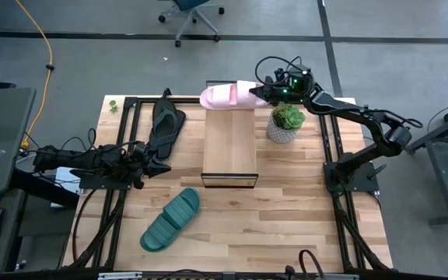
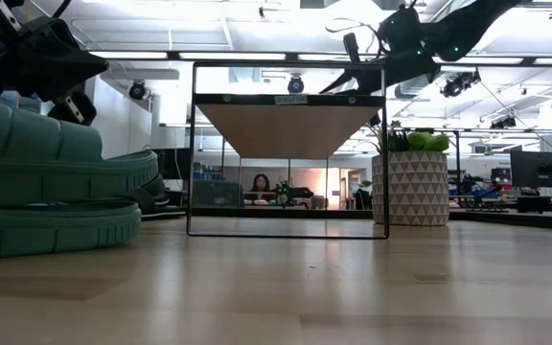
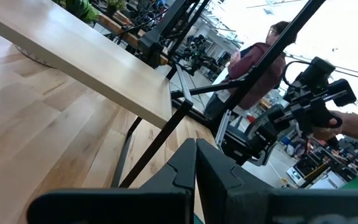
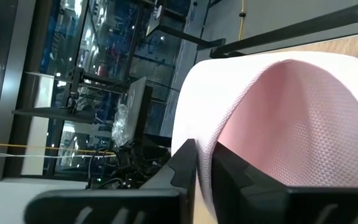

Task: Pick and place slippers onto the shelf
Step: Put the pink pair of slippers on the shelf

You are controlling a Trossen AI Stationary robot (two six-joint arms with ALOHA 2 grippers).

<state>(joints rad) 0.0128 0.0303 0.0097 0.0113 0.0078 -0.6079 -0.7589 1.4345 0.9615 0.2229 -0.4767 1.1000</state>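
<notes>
High view: slippers, several. Pink slide (image 1: 228,95), one, lies on the far end of the shelf (image 1: 229,148); right gripper (image 1: 261,92) pinches its edge with narrow jaws, release judged pending. Black flip-flops (image 1: 164,124), two, and green slide (image 1: 170,220), one, lie on the table (image 1: 286,210), all left to place. Left gripper (image 1: 155,166) waits closed and empty beside the flip-flops. Shelf, one.

A potted plant (image 1: 287,123) stands on the wooden table (image 1: 286,210).
</notes>
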